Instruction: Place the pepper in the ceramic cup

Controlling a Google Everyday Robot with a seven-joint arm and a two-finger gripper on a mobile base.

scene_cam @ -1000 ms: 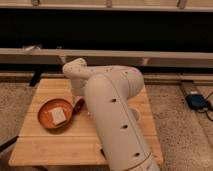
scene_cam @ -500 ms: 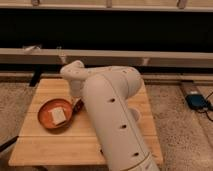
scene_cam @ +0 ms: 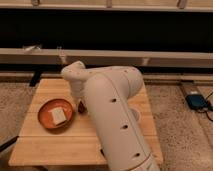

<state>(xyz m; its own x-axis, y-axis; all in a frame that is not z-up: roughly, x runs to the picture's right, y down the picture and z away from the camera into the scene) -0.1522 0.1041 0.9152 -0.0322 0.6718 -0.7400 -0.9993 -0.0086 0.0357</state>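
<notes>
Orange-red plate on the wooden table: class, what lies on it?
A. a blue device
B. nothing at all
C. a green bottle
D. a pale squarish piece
D: a pale squarish piece sits in the middle of the orange-red plate. The gripper is low over the wooden table, just right of the plate's rim and largely hidden by the arm.

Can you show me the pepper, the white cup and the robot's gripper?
pepper [scene_cam: 81,106]: camera view, its dark red side beside the arm.
ceramic cup [scene_cam: 59,116]: camera view, its white top, on the orange-red plate [scene_cam: 45,112].
gripper [scene_cam: 79,101]: camera view, the arm's lower tip, just above the pepper.
</notes>
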